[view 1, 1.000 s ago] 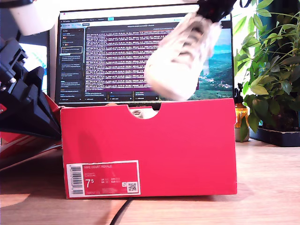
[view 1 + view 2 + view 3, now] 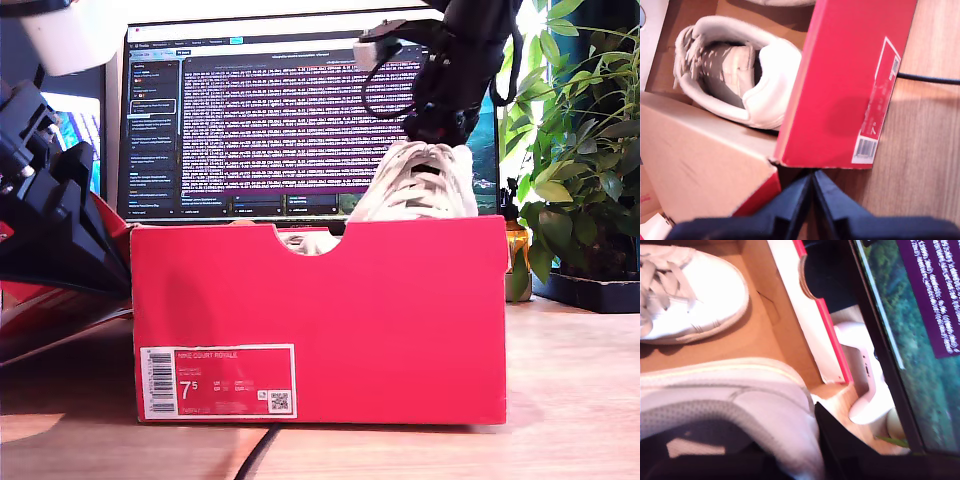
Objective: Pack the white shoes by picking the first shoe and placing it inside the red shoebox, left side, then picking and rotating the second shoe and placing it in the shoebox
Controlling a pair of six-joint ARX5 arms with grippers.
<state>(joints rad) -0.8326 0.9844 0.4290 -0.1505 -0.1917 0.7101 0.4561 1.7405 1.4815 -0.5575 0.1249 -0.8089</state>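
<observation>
At the exterior view's left, my first gripper (image 2: 812,177) is hanging just outside the near left corner of the red shoebox (image 2: 380,320), its jaws pressed together with nothing between them. The shoebox is standing open on the wooden table (image 2: 570,400), its white size label (image 2: 218,380) facing the exterior camera and a black cable (image 2: 258,455) running out from under its near wall. Inside, in the left half as the exterior view shows it, the first shoe (image 2: 735,75) is lying on the cardboard floor with its heel against the labelled near wall and its toe pointing to the far wall. A sliver of it is showing through the half-round notch in the rim. To the exterior view's right, my second gripper (image 2: 440,125) is holding the second shoe (image 2: 420,185) over the right half of the box, jaws clamped on the shoe's collar. The shoe's lower part is dipping behind the near wall; whether it is touching the floor cannot be told. A lit monitor (image 2: 270,120) is glowing behind, and a potted plant (image 2: 580,150) is standing at the far right.
</observation>
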